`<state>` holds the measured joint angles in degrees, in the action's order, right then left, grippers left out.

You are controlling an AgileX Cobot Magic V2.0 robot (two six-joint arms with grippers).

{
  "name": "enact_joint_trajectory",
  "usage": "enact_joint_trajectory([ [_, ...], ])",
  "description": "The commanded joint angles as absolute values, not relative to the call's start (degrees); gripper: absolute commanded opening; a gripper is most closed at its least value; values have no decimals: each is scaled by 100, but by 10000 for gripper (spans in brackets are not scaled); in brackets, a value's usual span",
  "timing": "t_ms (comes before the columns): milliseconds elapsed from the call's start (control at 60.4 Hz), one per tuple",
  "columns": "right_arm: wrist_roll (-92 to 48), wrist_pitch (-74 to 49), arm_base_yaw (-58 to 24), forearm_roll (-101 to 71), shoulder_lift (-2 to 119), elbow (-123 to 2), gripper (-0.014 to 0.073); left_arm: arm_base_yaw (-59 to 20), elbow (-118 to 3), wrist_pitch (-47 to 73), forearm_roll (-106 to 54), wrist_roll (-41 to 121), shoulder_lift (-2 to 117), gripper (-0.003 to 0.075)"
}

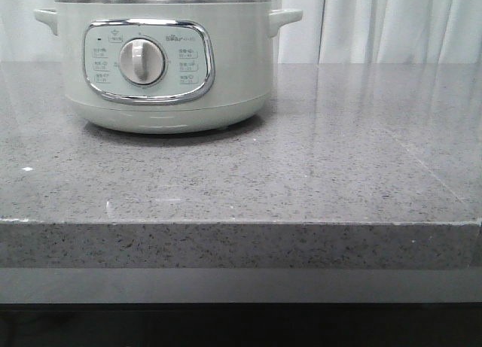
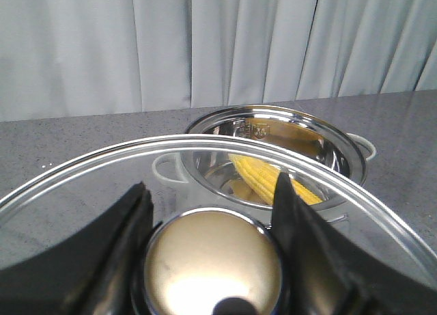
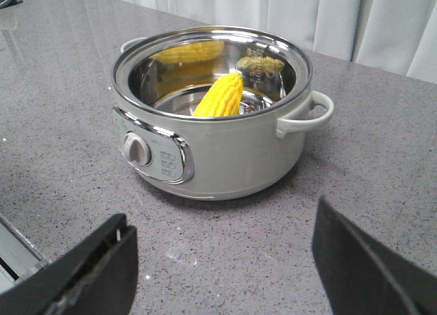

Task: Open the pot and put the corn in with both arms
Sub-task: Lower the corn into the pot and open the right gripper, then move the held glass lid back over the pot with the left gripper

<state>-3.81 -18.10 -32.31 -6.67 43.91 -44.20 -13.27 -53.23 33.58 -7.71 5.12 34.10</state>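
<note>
A: From the front, what stands there?

B: The pot (image 1: pixel 163 61) sits on the grey speckled bench (image 1: pixel 301 181), left of centre and towards the back, dial facing out. Neither arm shows here, and the inside of the pot is hidden.

A: And the left wrist view?

B: The left fingers (image 2: pixel 213 219) are pinched on the shiny knob (image 2: pixel 213 267) of a glass lid (image 2: pixel 89 185), held in the air. Beyond and below the lid lies the open pot, with the corn (image 2: pixel 263 177) inside it. I judge that if the lid goes back on, it must travel forward and down to that rim.

A: The right wrist?

B: The right fingers (image 3: pixel 222 260) are spread wide with nothing between them, pulled back from the pot, bare bench between. The corn leans in the steel bowl, its long axis tilted, one end up near the rim. So the corn looks delivered.

A: The room?

B: Pale curtains (image 3: pixel 328 14) behind; the polished stone looks slippery for a set-down lid.
</note>
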Motion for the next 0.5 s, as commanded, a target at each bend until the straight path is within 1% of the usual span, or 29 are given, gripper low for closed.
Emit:
enact_joint_trajectory([
  [0,-392,-1279,-3232,-694,4330,-4556,550,-1319,-5535,2549,-861,504,3419,188],
  [331,-392,-1309,-3232,-694,4330,-4556,550,-1319,-5535,2373,-949,504,3459,188],
  [480,-392,-1309,-3232,-694,4330,-4556,550,-1373,-5629,2092,-1133,525,3841,188],
])
